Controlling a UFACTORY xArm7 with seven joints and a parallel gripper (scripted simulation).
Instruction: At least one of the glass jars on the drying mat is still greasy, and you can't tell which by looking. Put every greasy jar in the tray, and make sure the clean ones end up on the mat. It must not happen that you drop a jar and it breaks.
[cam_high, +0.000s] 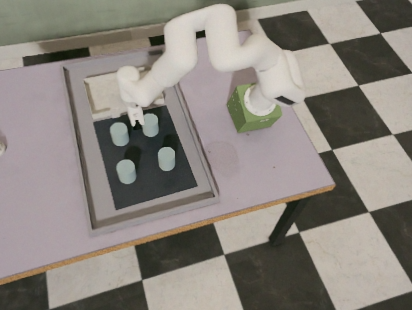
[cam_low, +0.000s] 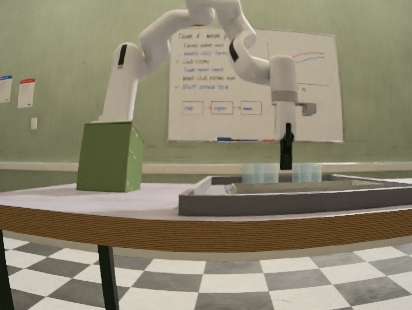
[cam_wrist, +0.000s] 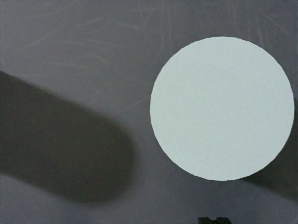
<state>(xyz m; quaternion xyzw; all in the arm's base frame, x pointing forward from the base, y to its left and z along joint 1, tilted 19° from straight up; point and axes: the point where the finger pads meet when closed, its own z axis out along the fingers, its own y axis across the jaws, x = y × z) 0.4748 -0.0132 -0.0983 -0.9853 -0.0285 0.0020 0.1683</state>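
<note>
Several pale blue glass jars stand upright on the dark drying mat (cam_high: 145, 157): one at the back left (cam_high: 119, 134), one at the back right (cam_high: 150, 125), one at the front left (cam_high: 126, 171) and one at the front right (cam_high: 166, 158). My gripper (cam_high: 135, 120) is shut and empty, low between the two back jars, touching neither as far as I can tell. In the side view it (cam_low: 286, 160) hangs between the jar groups. The wrist view shows one jar's round top (cam_wrist: 222, 108) from above, in line with the gripper's fingertips.
A grey raised frame (cam_high: 142, 210) surrounds the mat and a pale tray (cam_high: 107, 92) behind it. The green arm base (cam_high: 252, 110) stands to the right on the lilac table. The table's front edge runs close below the frame.
</note>
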